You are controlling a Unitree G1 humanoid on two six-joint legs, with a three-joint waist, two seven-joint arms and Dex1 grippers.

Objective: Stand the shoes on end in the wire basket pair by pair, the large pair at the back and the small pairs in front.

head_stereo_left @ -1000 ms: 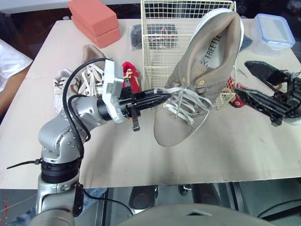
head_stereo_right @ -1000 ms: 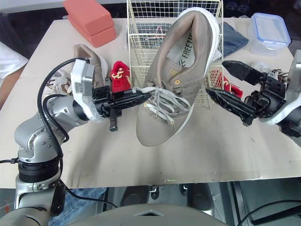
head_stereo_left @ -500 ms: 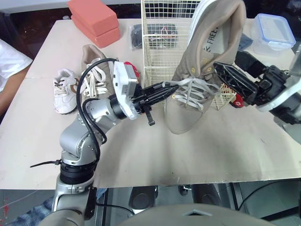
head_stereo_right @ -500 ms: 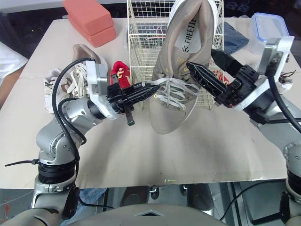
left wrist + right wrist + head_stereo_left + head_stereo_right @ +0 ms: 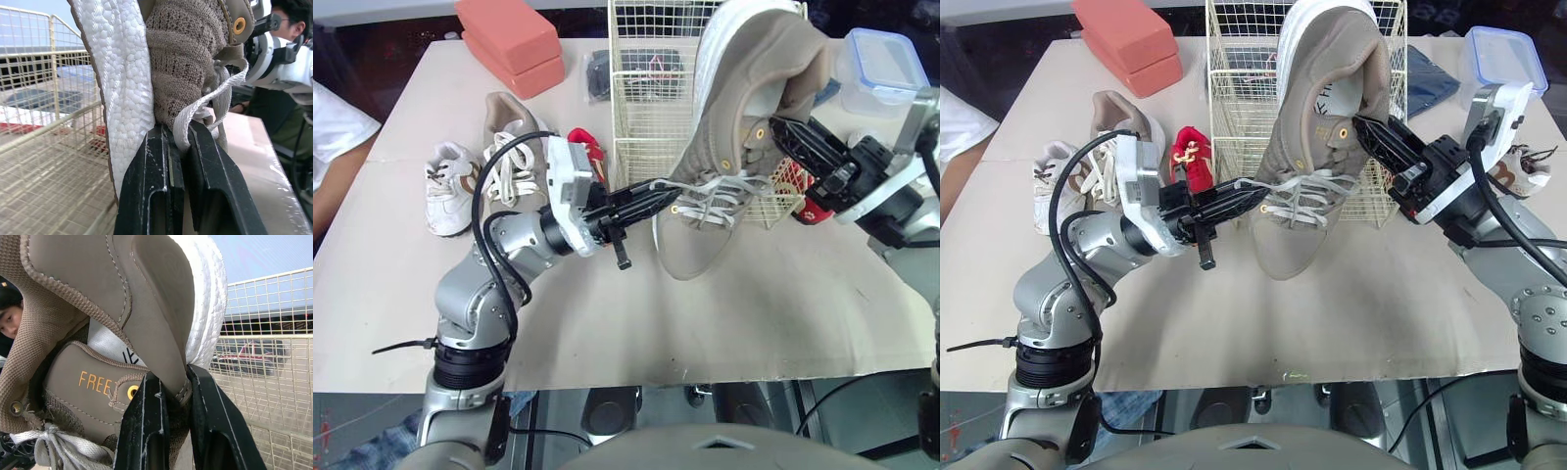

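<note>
A large tan shoe (image 5: pixel 724 147) with a white sole hangs toe-down in front of the wire basket (image 5: pixel 646 98), its heel level with the basket's rim. My left gripper (image 5: pixel 666 199) is shut on its white lace and upper, and the left wrist view shows the lace pinched in that gripper (image 5: pixel 178 147). From the right, my right gripper (image 5: pixel 781 132) is shut on the shoe's collar, with the padded edge clamped between the fingers in the right wrist view (image 5: pixel 176 387). The second tan shoe (image 5: pixel 504 122), a small white shoe (image 5: pixel 445 181) and a small red shoe (image 5: pixel 589 152) lie left of the basket.
Another red shoe (image 5: pixel 813 208) lies by the basket's right foot and a small pale shoe (image 5: pixel 1518 171) further right. Orange blocks (image 5: pixel 509 44) sit at the back left and a lidded plastic box (image 5: pixel 881 64) at the back right. A person's white sleeve (image 5: pixel 333 127) shows at the left edge.
My right gripper came in from the right and closed on the shoe's collar. The shoe has risen and turned, its sole now facing left, with the left gripper still holding the lace.
</note>
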